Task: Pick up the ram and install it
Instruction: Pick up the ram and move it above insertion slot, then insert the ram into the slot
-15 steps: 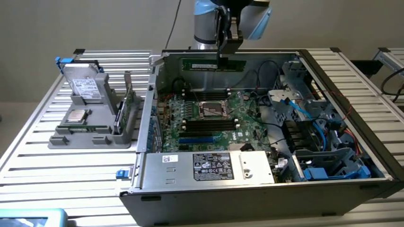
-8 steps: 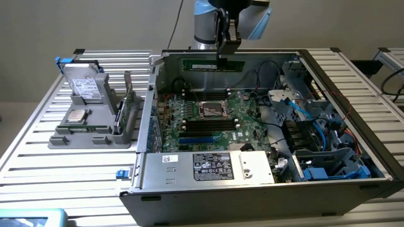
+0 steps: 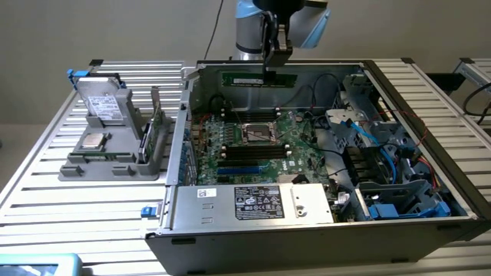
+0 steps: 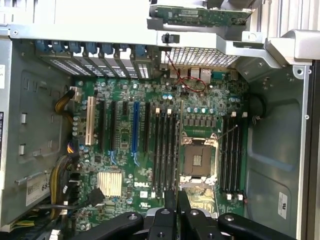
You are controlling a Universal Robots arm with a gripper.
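The ram (image 3: pixel 259 79), a slim green stick with a small white label, hangs level above the back of the open computer case (image 3: pixel 307 230). My gripper (image 3: pixel 268 71) comes straight down from above and is shut on the stick's upper edge near its middle. Below it lies the green motherboard (image 3: pixel 253 144) with a bare CPU socket (image 3: pixel 259 131) and black memory slots (image 3: pixel 253 152) on both sides of it. In the wrist view my gripper (image 4: pixel 176 202) hovers over the motherboard (image 4: pixel 125 165), its dark fingers (image 4: pixel 169 207) close together between the two banks of memory slots (image 4: pixel 167 150).
A grey holder (image 3: pixel 107 155) on the slatted table (image 3: pixel 46 190) to the exterior view's left carries a silver hard drive (image 3: pixel 103 106) and a wider green card (image 3: pixel 157 129). Cables and drive cages (image 3: pixel 383 172) crowd the case's right side. A silver box (image 3: pixel 253 201) spans about the left half of its front.
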